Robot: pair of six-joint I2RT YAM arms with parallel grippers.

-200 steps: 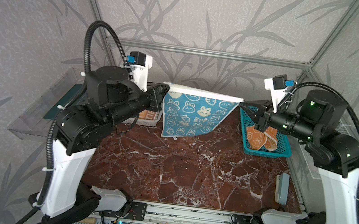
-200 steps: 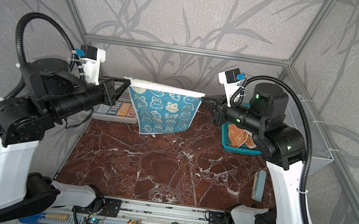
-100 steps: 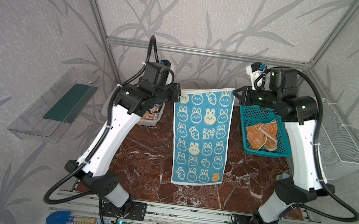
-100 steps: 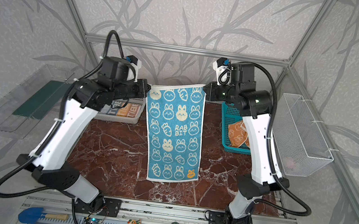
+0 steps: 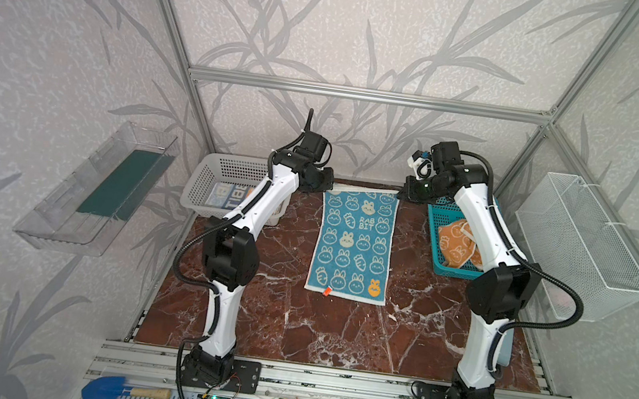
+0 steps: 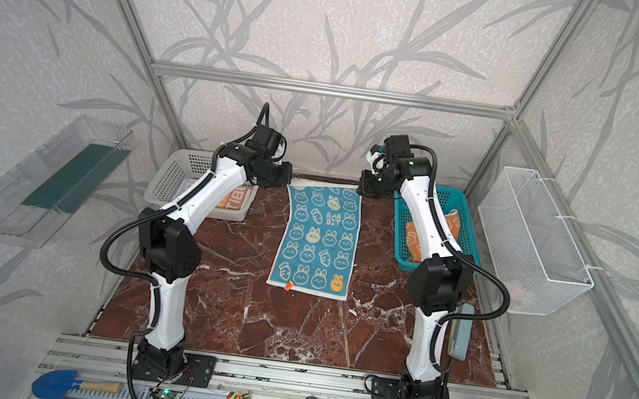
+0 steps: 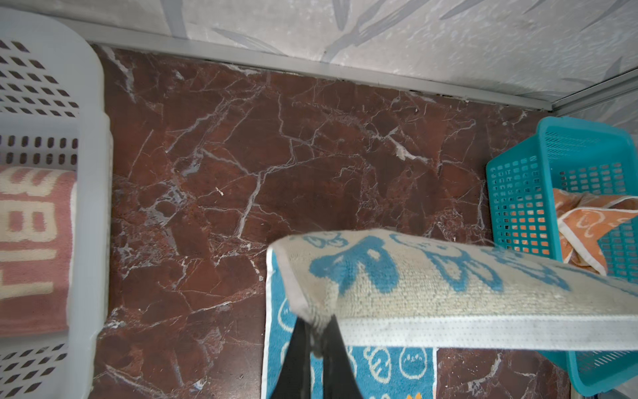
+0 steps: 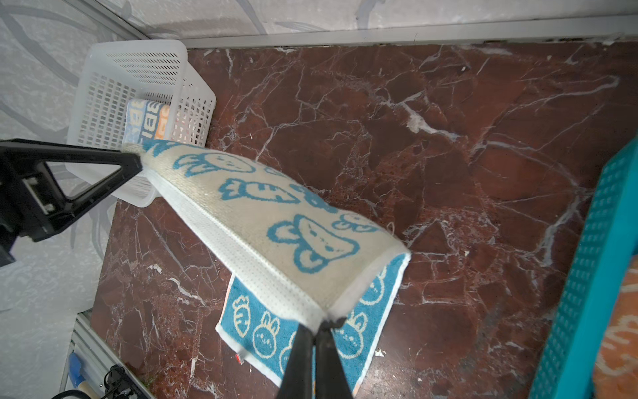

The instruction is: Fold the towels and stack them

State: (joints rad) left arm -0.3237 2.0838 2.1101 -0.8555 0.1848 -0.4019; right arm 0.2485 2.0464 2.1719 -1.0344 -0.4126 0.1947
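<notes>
Blue towel (image 5: pixel 354 243) lowered, apparently mostly flat; 2 end effectors (image 7: pixel 316 331) (image 8: pixel 316 331) pinch corners.

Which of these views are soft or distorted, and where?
Both top views: sharp, evenly lit, with frame bars splaying from wide-angle stretch. Left wrist view: the raised towel edge and white basket look soft. Right wrist view: towel crisp, fingers blurred.

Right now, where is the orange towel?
In both top views the orange towel lies crumpled inside the teal basket at the far right of the marble table, just right of the spread blue towel.
</notes>
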